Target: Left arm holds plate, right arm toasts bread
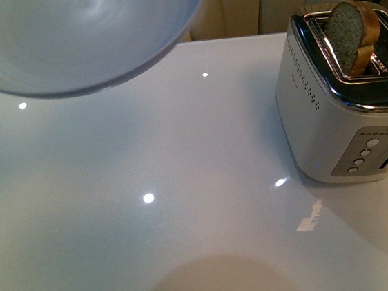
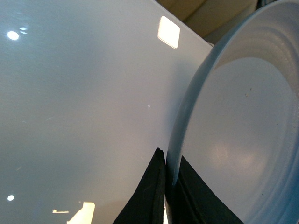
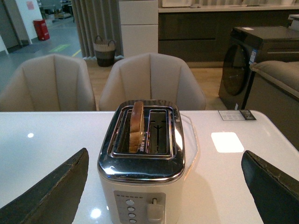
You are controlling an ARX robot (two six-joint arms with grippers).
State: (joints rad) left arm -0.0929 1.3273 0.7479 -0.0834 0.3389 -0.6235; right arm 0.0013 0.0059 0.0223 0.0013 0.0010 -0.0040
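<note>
The pale blue-grey plate [image 1: 78, 32] hangs above the white table at the front view's top left. In the left wrist view my left gripper [image 2: 166, 186] is shut on the plate's rim [image 2: 187, 116], one black finger on each side. The bread slice [image 1: 350, 28] stands upright in one slot of the white and chrome toaster [image 1: 330, 124] at the right, its top sticking out. In the right wrist view my right gripper [image 3: 163, 186] is open, its fingers [image 3: 51, 196] wide apart on either side of the toaster [image 3: 140, 172], facing its lever end, with the bread [image 3: 136, 125] in the left slot.
The glossy white table [image 1: 171, 189] carries light reflections. The toaster's lever [image 3: 154, 210] and round buttons face my right gripper. Beige chairs [image 3: 149, 77] stand beyond the table's far edge, and a dark appliance [image 3: 252, 60] stands further back at right.
</note>
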